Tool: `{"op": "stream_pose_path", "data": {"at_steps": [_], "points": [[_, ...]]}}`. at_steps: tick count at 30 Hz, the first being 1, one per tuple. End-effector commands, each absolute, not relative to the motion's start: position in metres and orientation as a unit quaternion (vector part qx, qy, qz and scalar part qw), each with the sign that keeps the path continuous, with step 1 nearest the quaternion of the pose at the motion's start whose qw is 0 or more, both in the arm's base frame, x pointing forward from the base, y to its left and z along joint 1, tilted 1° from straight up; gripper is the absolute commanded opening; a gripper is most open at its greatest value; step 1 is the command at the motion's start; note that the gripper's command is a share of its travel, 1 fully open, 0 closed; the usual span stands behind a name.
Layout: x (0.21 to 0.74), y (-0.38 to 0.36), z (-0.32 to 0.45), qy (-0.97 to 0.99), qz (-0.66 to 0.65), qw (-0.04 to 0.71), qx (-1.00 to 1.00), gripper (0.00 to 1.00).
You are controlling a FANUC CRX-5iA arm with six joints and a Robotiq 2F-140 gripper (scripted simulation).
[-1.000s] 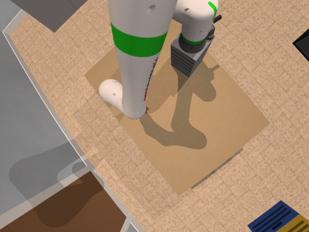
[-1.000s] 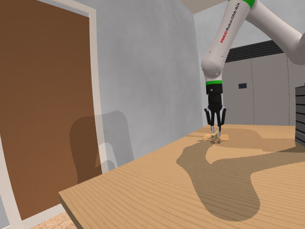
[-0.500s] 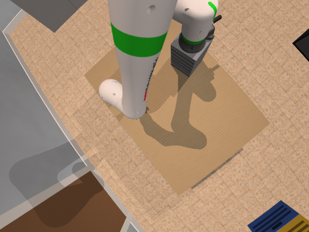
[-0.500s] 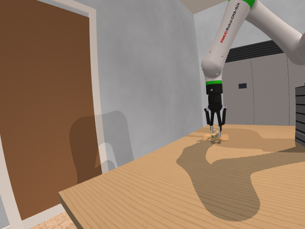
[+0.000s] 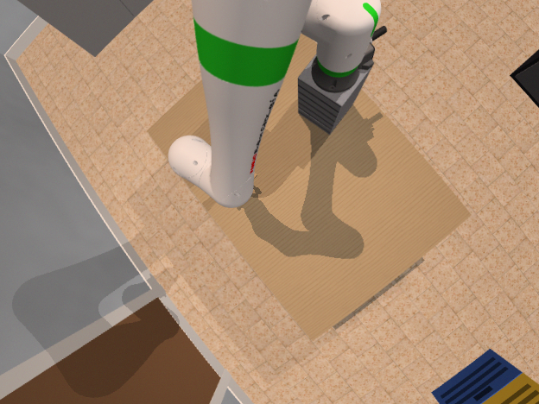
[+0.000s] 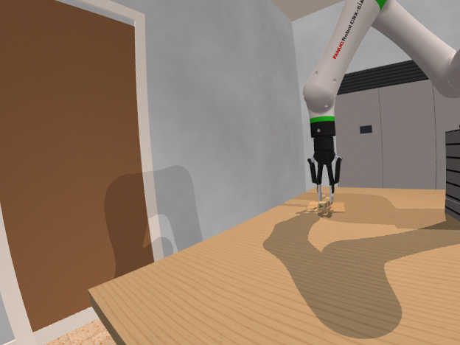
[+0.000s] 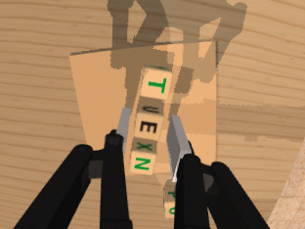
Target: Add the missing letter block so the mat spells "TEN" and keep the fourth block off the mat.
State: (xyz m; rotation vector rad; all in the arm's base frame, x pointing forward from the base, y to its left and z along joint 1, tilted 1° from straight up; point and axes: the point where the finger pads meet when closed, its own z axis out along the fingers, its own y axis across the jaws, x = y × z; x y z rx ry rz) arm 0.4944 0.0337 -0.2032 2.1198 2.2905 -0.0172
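In the wrist view three wooden blocks with letters lie in a close, straight row on the tan mat: T (image 7: 156,85), E (image 7: 149,128) and N (image 7: 143,160), each letter on top. My gripper (image 7: 149,124) stands over the row, one finger on each side of the E and N blocks with a thin gap on both sides, so it is open and holds nothing. A fourth block (image 7: 170,201) lies behind my right finger, mostly hidden. In the exterior view the gripper (image 6: 325,195) points straight down over the blocks (image 6: 321,205). In the top view the arm hides them.
The mat (image 6: 328,208) lies at the far side of a wooden table (image 6: 297,278). A dark ribbed box (image 6: 452,174) stands at the table's right edge. A grey wall runs along the left.
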Motion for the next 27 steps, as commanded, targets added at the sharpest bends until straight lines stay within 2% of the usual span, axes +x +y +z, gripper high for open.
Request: {"op": "stream_pose_path", "data": {"at_steps": [1,20,21,27], "points": [[0.494,0.034,-0.189,0.734,-0.006,0.01,0.679,0.25],[0.494,0.035,-0.131,0.734,-0.006,0.01,0.679,0.25],[0.494,0.035,-0.131,0.734,-0.006,0.01,0.679,1.0],[0.494,0.035,-0.131,0.734,-0.006,0.01,0.679,1.0]]}}
